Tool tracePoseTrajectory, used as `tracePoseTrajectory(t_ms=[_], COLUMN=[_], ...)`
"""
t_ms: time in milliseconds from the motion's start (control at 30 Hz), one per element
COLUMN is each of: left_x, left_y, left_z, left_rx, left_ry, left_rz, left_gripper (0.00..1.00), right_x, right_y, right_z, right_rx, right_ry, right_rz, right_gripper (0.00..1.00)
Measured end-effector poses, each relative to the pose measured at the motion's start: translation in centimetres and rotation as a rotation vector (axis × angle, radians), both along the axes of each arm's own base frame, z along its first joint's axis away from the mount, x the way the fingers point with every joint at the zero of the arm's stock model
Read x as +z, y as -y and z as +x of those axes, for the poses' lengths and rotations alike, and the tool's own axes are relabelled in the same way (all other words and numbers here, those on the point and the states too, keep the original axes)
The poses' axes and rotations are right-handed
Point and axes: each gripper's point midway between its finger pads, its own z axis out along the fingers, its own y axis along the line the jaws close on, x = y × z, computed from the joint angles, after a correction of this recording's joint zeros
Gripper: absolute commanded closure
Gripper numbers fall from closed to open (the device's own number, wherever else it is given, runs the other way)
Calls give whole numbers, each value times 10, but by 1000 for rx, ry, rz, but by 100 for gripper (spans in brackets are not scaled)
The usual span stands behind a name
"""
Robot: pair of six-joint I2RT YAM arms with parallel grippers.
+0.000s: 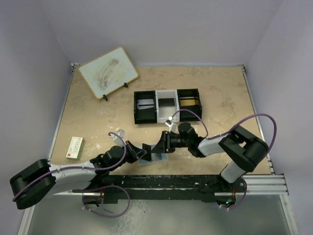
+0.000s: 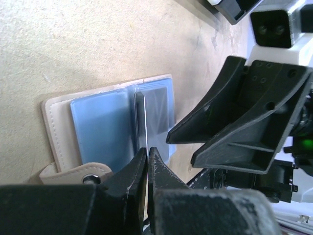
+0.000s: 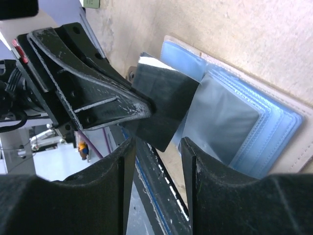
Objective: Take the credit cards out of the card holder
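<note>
My left gripper [image 2: 147,154] and right gripper [image 3: 157,147] crowd nose to nose over the card holder [image 2: 102,127], with the dark card [image 3: 164,98] filling the gap between them. The tray [image 1: 136,107] blocks the far side, and I see bare desk [image 1: 225,122] open to the right.

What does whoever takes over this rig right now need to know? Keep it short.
Left gripper: shut on a dark card, which looks clear of the sleeves.
Right gripper: open, empty, beside that card.
Card holder: lying open on the table under both grippers.
Done: this card pulled; the tray seems to hold three more.
Left: set this card down, then check the sleeves; I cannot tell whether any remain.
</note>
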Motion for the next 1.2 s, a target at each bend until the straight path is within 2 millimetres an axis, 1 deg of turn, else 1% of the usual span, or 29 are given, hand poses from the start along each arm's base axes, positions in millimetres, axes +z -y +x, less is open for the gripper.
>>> tracePoseTrajectory(t_ms=[100,200,267,500,633,800,1100,1200], left_x=[4,8,11,25,24,18,25,31], left_y=[3,5,6,8,8,9,12,13], left_z=[2,3,4,4,4,2,3,3], left_rx=[0,0,0,-3,-1,-5,-1,0], left_ry=[10,23,29,56,49,31,44,56], left_rz=[-16,-34,-43,-86,-86,-75,-103,-122], left_gripper=[100,100,100,100,100,100,100,100], right_x=[-4,-12,-13,-2,4,8,13,14], right_y=[2,5,4,-1,-4,-7,-8,-8], right_z=[-5,-9,-9,-5,-3,0,2,1], right_rx=[-20,-39,-46,-57,-63,-75,-94,-98], right_ry=[-42,-94,-106,-99,-98,-112,-135,-143], right_rz=[26,27,33,80,108,143,175,181], right_gripper=[52,52,52,52,54,55,56,56])
